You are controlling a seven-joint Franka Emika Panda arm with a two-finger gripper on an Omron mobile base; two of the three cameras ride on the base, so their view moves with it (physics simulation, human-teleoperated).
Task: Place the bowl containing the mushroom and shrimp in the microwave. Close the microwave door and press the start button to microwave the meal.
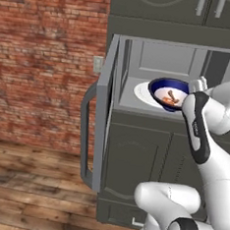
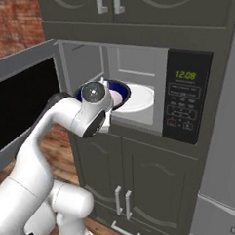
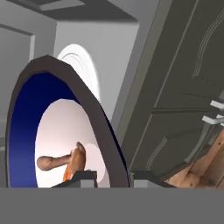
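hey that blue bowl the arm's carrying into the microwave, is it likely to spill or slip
The bowl is tilted toward the door side, so the mushroom and shrimp could slide out. It looks rigid and glossy, pinched at the rim by the gripper, so it may pivot.

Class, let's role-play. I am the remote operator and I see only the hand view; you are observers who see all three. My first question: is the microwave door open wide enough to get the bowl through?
Observer: Yes. In the left base view the microwave door stands swung wide open to the left.
Operator: Is the bowl inside yet?
Observer: Only just. The bowl is tilted at the front edge of the microwave, with the turntable plate just behind it.
Operator: Where is the keypad?
Observer: To the right of the opening. The keypad panel shows 12:08 on its display.
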